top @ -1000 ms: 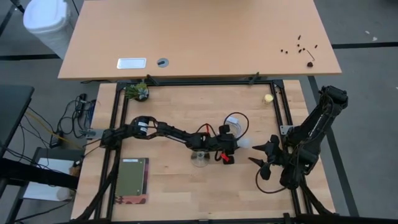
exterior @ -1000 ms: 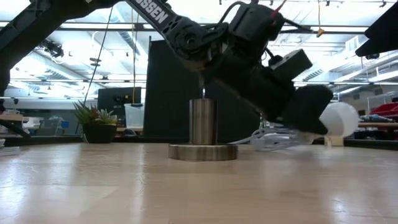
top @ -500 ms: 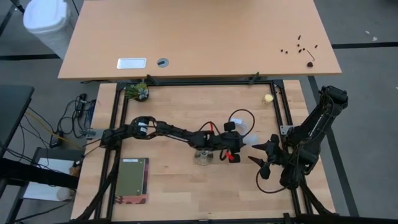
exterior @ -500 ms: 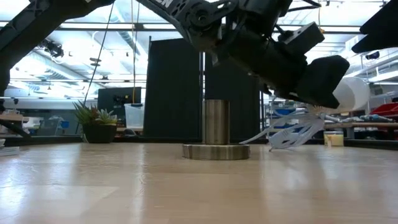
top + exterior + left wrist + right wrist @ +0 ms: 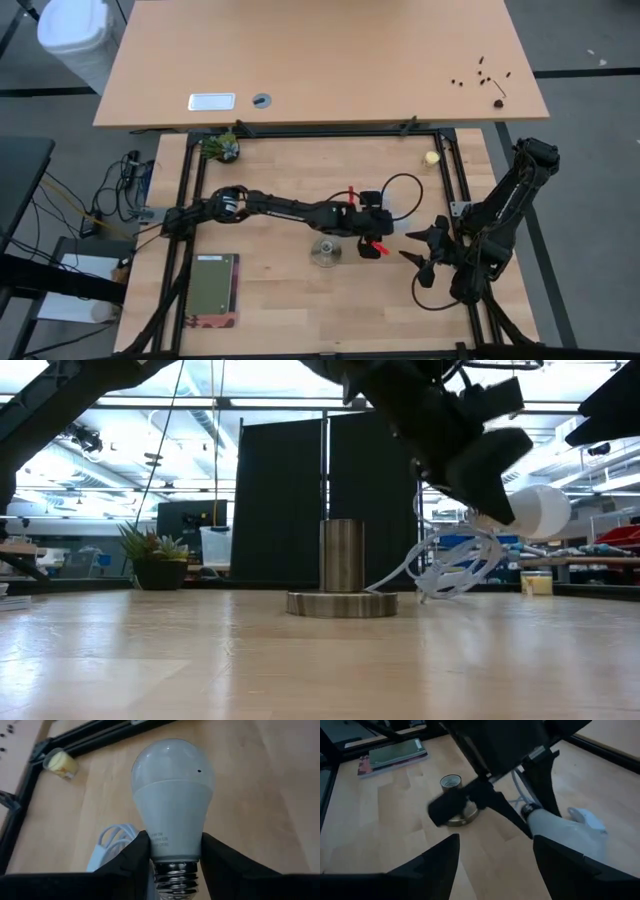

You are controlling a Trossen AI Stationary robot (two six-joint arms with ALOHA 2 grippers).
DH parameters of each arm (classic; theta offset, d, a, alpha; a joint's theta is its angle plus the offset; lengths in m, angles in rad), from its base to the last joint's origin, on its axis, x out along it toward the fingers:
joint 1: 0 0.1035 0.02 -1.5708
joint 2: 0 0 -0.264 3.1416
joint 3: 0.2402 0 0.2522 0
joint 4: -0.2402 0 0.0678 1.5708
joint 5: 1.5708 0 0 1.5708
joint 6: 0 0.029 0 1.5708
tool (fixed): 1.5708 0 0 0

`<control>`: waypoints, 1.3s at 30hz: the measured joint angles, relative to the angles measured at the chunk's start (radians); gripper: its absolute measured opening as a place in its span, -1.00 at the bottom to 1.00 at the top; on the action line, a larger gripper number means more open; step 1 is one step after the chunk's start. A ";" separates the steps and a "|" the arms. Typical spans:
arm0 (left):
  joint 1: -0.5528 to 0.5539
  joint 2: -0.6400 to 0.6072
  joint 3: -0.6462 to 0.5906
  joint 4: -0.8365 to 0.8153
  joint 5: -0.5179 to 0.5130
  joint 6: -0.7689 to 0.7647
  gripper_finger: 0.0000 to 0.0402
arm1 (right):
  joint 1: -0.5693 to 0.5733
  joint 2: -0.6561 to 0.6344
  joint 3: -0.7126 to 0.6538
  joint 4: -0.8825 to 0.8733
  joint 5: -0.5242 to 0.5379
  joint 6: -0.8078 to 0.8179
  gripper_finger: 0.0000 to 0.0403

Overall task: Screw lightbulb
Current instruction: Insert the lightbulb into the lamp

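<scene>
My left gripper (image 5: 378, 238) is shut on the white frosted lightbulb (image 5: 172, 795), right of the round metal socket (image 5: 325, 252) and above the table. In the low view the lightbulb (image 5: 535, 510) points its globe away from the arm and slightly up, higher than the socket (image 5: 342, 570). The socket stands upright on its disc base. Its white cord (image 5: 450, 565) loops up behind it. My right gripper (image 5: 420, 255) is open and empty at the table's right, facing the bulb (image 5: 560, 832). My left gripper pinches the bulb's narrow neck (image 5: 175, 851), just above the screw base (image 5: 175, 872), between its two fingers (image 5: 135, 865). The fingers lie along the bulb, one on each side. The bulb is lifted clear of the table, globe outward and tilted slightly up.
A yellowish cylinder (image 5: 431, 157) lies by the frame's far right corner. A small potted plant (image 5: 220, 148) stands at the far left. A green book (image 5: 213, 290) lies at the near left. The black frame (image 5: 455, 180) edges the work area.
My left gripper has lifted the bulb from near table height to above the socket's top. The socket has slid slightly on the table. The white cord has been drawn up into a taller loop.
</scene>
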 joint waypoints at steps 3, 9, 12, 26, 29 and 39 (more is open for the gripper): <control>0.001 0.000 0.054 -0.074 0.053 0.030 -0.24 | 0.000 -0.028 0.000 -0.024 -0.001 0.000 0.31; 0.019 0.000 0.169 -0.263 0.141 0.063 -0.24 | -0.002 -0.100 0.000 -0.047 -0.002 -0.008 0.31; 0.028 -0.001 0.222 -0.348 0.160 0.084 -0.24 | -0.002 -0.126 0.000 -0.048 -0.002 -0.030 0.31; 0.032 -0.038 0.260 -0.615 0.405 0.098 -0.24 | -0.069 -0.128 -0.071 -0.148 -0.028 -0.077 0.31; 0.032 -0.041 0.260 -0.631 0.474 0.098 -0.24 | -0.090 -0.128 -0.113 -0.059 -0.049 -0.083 0.31; 0.036 -0.042 0.238 -0.613 0.597 0.136 -0.24 | -0.185 -0.122 -0.253 0.460 -0.125 -0.308 0.31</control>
